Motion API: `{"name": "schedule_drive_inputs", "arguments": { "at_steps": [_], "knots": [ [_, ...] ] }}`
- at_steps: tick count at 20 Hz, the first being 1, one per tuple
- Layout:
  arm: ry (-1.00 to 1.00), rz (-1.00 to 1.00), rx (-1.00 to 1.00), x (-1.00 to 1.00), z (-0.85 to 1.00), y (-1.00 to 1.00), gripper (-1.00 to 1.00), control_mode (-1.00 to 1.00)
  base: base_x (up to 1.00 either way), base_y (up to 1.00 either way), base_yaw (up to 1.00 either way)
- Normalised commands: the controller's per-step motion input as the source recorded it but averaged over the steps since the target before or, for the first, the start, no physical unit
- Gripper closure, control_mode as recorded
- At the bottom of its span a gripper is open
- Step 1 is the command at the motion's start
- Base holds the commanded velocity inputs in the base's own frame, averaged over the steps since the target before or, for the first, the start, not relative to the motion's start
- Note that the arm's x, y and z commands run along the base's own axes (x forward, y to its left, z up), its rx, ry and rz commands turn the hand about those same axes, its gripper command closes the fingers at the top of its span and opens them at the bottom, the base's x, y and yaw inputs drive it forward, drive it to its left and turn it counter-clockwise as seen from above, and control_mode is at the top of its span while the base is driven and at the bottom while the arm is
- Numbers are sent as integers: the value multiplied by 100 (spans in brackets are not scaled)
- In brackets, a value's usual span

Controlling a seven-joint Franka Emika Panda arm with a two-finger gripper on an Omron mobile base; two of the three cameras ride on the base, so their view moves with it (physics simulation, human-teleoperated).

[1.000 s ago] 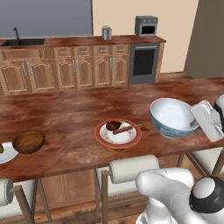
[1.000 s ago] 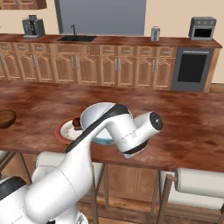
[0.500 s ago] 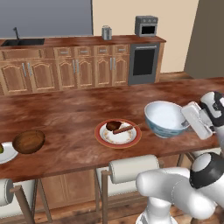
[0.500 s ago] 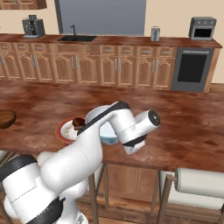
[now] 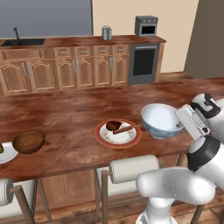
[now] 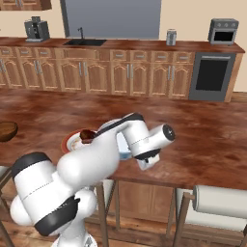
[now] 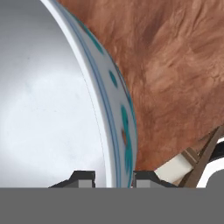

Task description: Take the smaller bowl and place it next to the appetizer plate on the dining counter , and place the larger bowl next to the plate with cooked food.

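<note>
In the left base view, the larger bowl (image 5: pixel 161 120) is now sitting just right of the plate with cooked food (image 5: pixel 118 132) on the dining counter (image 5: pixel 65 113); a second ago it was well further right, so it has been travelling leftward toward that plate. The gripper (image 5: pixel 183 126) is clamped at the bowl's right rim. Far to the left, the smaller bowl (image 5: pixel 29 141) is lying just beside the appetizer plate (image 5: pixel 5 152), which is cut off by the picture's edge (that half of the task is looking settled).

In the right base view, the arm is reaching across the front of the counter and is hiding most of the bowl; a sliver of pale rim (image 6: pixel 121 145) is showing behind the forearm, next to the red-rimmed plate (image 6: pixel 72 141).

In the hand view, the two fingertips (image 7: pixel 83 177) are pinching the bowl's wall (image 7: pixel 124 131), one inside and one outside, nearly closed on it. The bowl is seemingly close enough to its plate; lowering and releasing is probably what is remaining.
</note>
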Motion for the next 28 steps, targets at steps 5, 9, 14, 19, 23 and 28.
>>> {"name": "schedule_drive_inputs", "arguments": {
  "at_steps": [5, 9, 14, 19, 23, 28],
  "knots": [
    [0, 0, 0, 27, -32, 0, 100, -100, 0, 0, 0],
    [0, 0, 0, 26, -29, 0, 100, -100, 0, 0, 0],
    [0, 0, 0, 21, -26, 0, 100, -100, 0, 0, 0],
    [0, 0, 0, 17, -24, 0, 100, -100, 0, 0, 0],
    [0, 0, 0, 11, -22, 0, -100, -100, 0, 0, 0],
    [0, 0, 0, 0, -4, 0, -100, -100, 0, 0, 0]
  ]
}}
